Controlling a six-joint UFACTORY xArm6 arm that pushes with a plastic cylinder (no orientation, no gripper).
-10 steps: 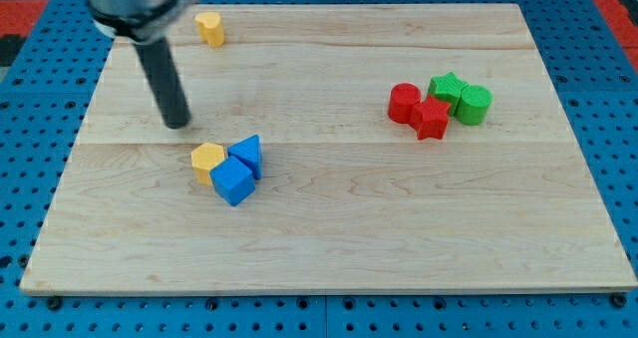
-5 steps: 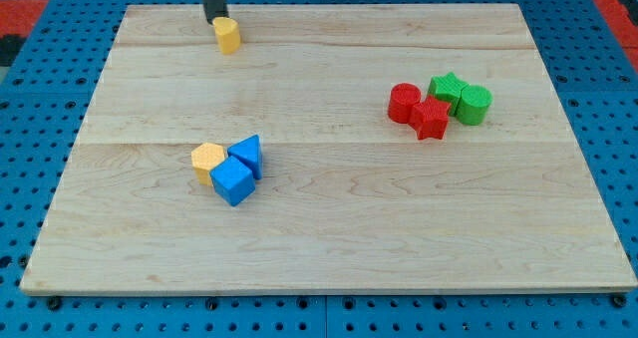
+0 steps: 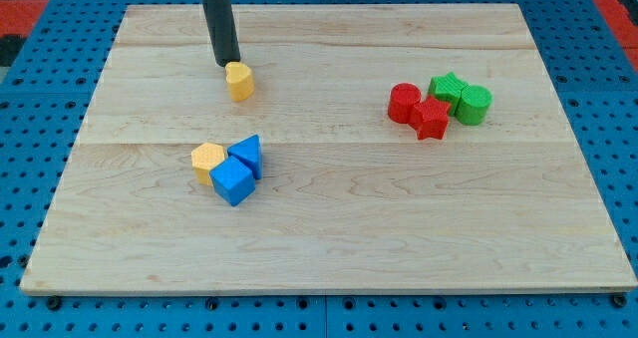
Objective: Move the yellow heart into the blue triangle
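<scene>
Now my tip (image 3: 228, 62) touching yellow heart (image 3: 238, 81).

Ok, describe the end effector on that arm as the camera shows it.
Only a straight, dark grey to black cylindrical rod shows, entering from the view's top. It is smooth and plain, with no markings, cables or jaws visible. My tip is its blunt lower end, sitting just to the upper left of the yellow heart. The arm above the rod is out of frame.
</scene>
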